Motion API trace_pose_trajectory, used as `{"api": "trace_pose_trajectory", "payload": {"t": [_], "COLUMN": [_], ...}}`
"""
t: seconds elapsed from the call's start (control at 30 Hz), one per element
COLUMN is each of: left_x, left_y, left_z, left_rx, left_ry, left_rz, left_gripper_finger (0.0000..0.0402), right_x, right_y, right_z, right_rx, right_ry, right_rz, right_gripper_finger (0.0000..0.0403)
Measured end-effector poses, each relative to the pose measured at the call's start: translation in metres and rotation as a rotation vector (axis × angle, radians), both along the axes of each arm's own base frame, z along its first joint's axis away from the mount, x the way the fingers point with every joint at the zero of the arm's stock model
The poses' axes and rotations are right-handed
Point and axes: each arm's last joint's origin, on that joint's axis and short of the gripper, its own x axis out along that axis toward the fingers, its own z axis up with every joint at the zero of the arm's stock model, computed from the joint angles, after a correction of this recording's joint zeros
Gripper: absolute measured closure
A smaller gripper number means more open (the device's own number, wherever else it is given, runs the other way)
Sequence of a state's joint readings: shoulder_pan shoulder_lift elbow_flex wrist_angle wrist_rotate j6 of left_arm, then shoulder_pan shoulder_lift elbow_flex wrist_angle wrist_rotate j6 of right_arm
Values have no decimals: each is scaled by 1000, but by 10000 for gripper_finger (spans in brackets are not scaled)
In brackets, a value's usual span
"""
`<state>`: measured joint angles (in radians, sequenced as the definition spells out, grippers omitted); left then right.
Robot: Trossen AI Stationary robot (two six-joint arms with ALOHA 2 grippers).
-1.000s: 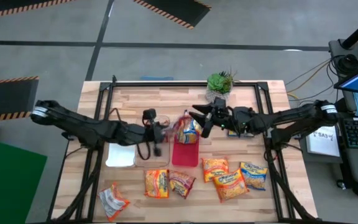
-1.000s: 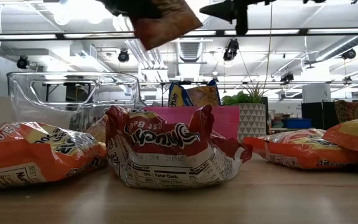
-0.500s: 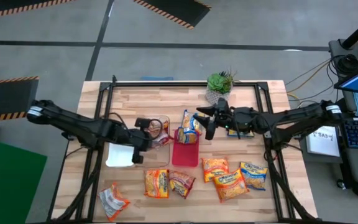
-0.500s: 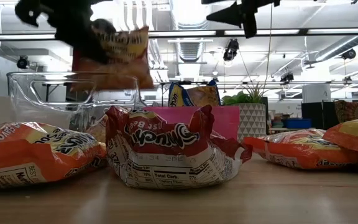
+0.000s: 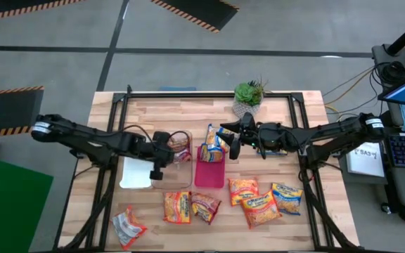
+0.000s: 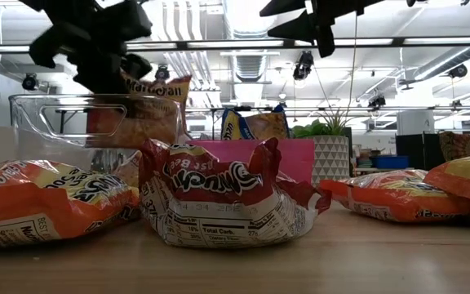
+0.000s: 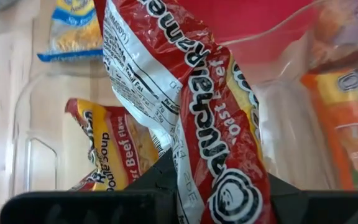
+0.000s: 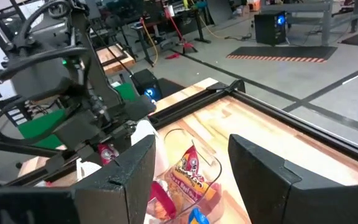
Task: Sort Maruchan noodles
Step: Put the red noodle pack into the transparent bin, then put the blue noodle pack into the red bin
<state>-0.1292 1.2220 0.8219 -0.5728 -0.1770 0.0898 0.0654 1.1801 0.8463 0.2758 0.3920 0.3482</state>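
Loose Maruchan noodles (image 5: 232, 199) lie in a ragged row along the six o'clock edge of the table (image 5: 308, 112), a crumpled red packet (image 6: 219, 204) nearest the low camera. They look light, crinkly and slick, the brick inside brittle, so a pinch on a sealed end flap seems the safest hold.

At mid-table the left gripper (image 5: 158, 160) is nearly closed on the edge of a red roast-beef packet (image 7: 197, 124), dangling it into the clear tray (image 5: 175, 178), where another beef packet (image 7: 107, 149) already rests. The white tray (image 5: 136, 176) sits at its nine o'clock side, the red tray (image 5: 210, 173) at its three o'clock side.

Beyond, the right gripper (image 5: 231, 138) hovers with fingers parted and nothing in them above a blue-trimmed packet (image 5: 215, 143) at the red tray's far end; it crowds any lift from there. A potted plant (image 5: 249, 95) stands at twelve o'clock.
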Motion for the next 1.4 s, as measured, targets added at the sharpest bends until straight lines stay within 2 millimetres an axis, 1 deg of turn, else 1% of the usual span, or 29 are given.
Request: {"api": "trace_pose_trajectory", "payload": {"t": [0.1, 0.2, 0.33, 0.43, 0.57, 0.73, 0.87, 0.97, 1.13, 1.4], "left_x": [2, 6, 10, 12, 11, 8, 6, 5, 1, 8], "left_y": [7, 9, 9, 10, 14, 17, 21, 21, 22, 21], "left_z": [-6, -13, -19, -21, -21, -21, -20, -17, -16, 9], "left_rx": [-4, 0, 25, 32, 38, 132, 233, 246, 254, 248], "left_ry": [29, 59, 87, 96, 100, 115, 125, 122, 160, 126], "left_rz": [26, 34, 12, 15, 37, 102, 154, 162, 189, 196], "left_gripper_finger": [350, 348, 330, 304, 259, 211, 189, 185, 191, 196], "right_x": [0, -1, -1, -2, -2, -2, -2, -2, -2, -12], "right_y": [0, 0, 0, 0, 0, 0, 0, 0, 1, 0], "right_z": [-2, -4, -8, -10, -10, -10, -11, -11, -12, -11], "right_rx": [-1, 2, 12, 11, 10, -1, -11, -11, -2, 70], "right_ry": [23, 44, 81, 98, 100, 108, 118, 118, 123, 152], "right_rz": [0, -1, -3, -4, -5, -3, -1, -1, 1, -14], "right_gripper_finger": [211, 211, 211, 211, 211, 211, 211, 211, 211, 211]}}
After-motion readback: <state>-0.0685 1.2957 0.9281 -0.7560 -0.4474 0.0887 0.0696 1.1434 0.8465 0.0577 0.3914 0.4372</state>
